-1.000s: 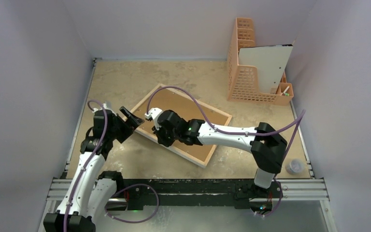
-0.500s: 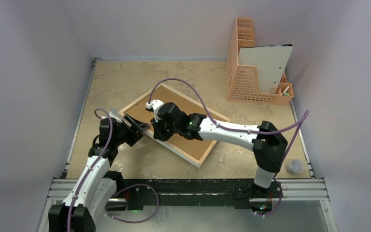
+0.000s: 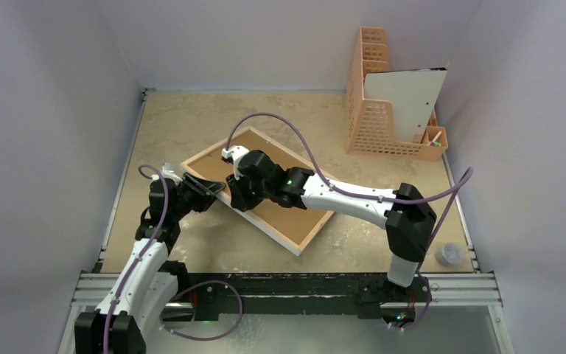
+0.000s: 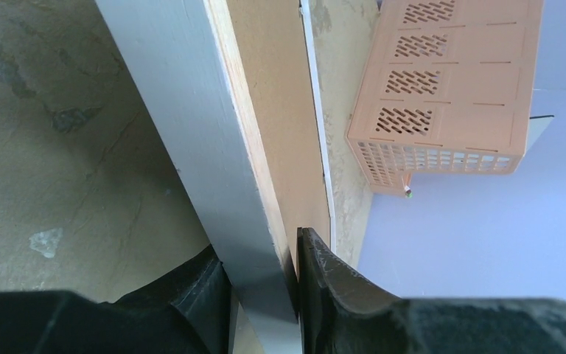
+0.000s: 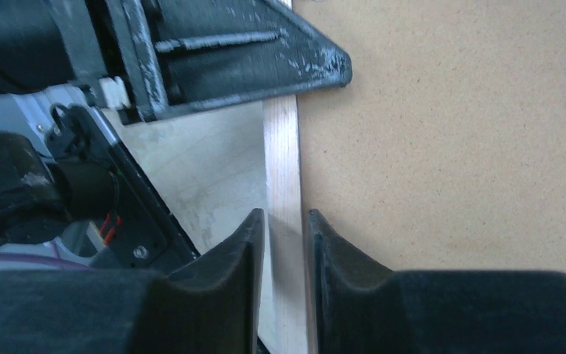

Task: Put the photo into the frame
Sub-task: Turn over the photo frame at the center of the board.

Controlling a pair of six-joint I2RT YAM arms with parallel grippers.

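Note:
The frame [image 3: 315, 232] is back-up and tilted, its near rim raised off the table, its light wood rim around a brown backing board [image 3: 298, 214]. My left gripper [image 3: 217, 188] is shut on the frame's left rim. In the left wrist view its fingers [image 4: 261, 273] pinch the white face [image 4: 191, 125] and the back. Just beside it my right gripper [image 3: 234, 200] straddles the same wood rim [image 5: 281, 162]. Its jaws [image 5: 286, 228] stand slightly apart from the wood, open. A white sheet [image 3: 405, 103] leans in the orange rack; I cannot tell whether it is the photo.
The orange mesh rack [image 3: 372, 125] stands at the back right, with a pen [image 3: 435, 136] in its small side pocket. A small clear cup [image 3: 449, 254] sits at the right near edge. Grey walls close in the table on three sides.
My left gripper moved right onto the frame's left rim and closed on it. The frame shifted a little leftward and back. My right gripper's jaws loosened around the rim.

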